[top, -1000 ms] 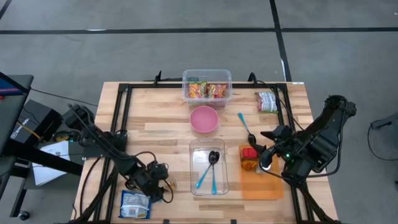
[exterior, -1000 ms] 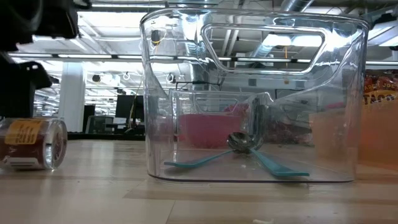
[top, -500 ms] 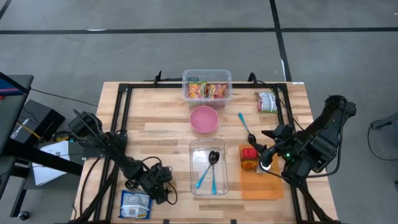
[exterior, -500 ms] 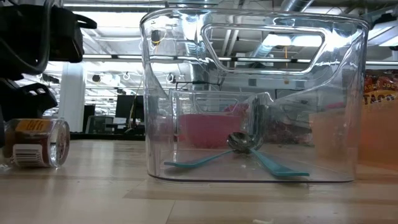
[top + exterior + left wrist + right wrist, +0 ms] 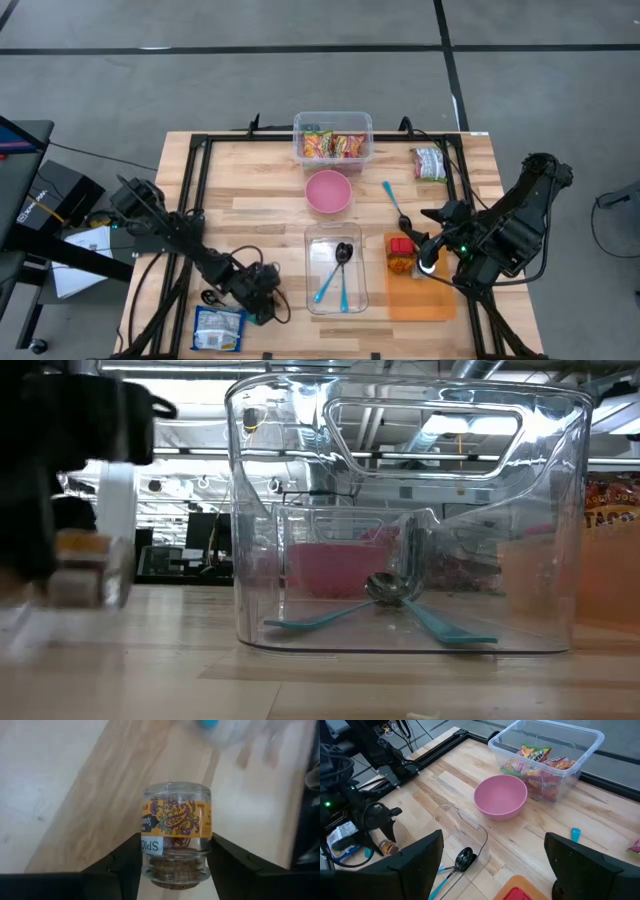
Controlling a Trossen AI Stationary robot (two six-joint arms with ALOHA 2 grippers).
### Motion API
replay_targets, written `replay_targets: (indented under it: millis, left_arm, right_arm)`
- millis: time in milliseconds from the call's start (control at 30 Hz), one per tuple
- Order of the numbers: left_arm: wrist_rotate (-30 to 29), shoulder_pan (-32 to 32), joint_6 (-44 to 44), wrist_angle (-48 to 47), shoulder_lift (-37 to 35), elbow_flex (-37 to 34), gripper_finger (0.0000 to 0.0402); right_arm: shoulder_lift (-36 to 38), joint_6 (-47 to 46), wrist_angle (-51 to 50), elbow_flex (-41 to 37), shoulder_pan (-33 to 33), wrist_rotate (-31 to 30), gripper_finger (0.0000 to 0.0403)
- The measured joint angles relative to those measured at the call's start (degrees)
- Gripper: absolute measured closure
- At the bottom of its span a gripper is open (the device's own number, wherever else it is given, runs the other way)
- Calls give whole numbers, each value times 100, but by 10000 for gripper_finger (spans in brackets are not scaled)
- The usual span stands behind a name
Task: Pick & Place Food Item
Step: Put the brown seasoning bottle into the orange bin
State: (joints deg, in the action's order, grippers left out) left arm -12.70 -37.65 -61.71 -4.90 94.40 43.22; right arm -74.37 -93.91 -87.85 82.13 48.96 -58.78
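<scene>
Left gripper point(image 5: 175, 862), at the table's near-left, its two dark fingers point(image 5: 125, 862) closed on the corked neck of a small clear glass spice jar with an orange patterned label point(image 5: 176, 832); the jar's body stands out forward between them over the light wooden table top point(image 5: 60, 785); in the high view this gripper point(image 5: 262, 296) sits just left of the clear plastic bin point(image 5: 335, 268); in the low view the jar point(image 5: 85, 565) is blurred and appears just clear of the table surface, though whether it touches cannot be told. Just beside the gripper, at the near edge, a blue and white foil snack packet point(image 5: 217, 328) lies flat. The clear bin holds two teal-handled spoons point(image 5: 330, 616) crossed on its floor. Beyond it, a pink round bowl point(image 5: 328, 191) stands, then a clear lidless plastic tub of bright snack packets point(image 5: 333, 138) at the far edge. Right gripper point(image 5: 492, 862), fingers spread wide and holding nothing, hovers at the table's right side above an orange rectangular cutting board point(image 5: 415, 290); a red packaged item point(image 5: 401, 252) rests on that board; a loose teal spoon point(image 5: 393, 203) lies between bowl and board; a small red and white packet point(image 5: 430, 162) lies at the far-right corner.
</scene>
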Motion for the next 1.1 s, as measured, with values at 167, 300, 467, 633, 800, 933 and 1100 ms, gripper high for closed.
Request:
replay_targets:
  millis: [167, 300, 467, 633, 800, 933, 1100]
  left_arm:
    - [96, 246, -406, -50, -622, -2, 222]
    - [-285, 365, -791, -16, -1364, 0, 222]
    - [-1181, 374, -1228, 5, -2123, 0, 222]
    - [-1790, 690, -1719, 485, -2404, 0, 222]
    - [-2415, 1264, -1819, 2133, -2361, 2, 222]
    - [-2628, 1758, -1736, 3230, -2220, 4, 222]
    - [-2031, 2289, -1519, 4227, -1819, 38, 222]
  right_arm:
    - [0, 5, 0, 0, 0, -44, 65]
    - [0, 113, 25, 0, 1, -48, 65]
    - [0, 156, 32, 0, 1, -153, 65]
    - [0, 428, 87, 0, -8, -475, 65]
    - [2, 919, 357, 0, -237, -590, 65]
    - [2, 1736, 897, 0, -478, -603, 65]
    - [2, 3228, 2062, 0, -954, -552, 65]
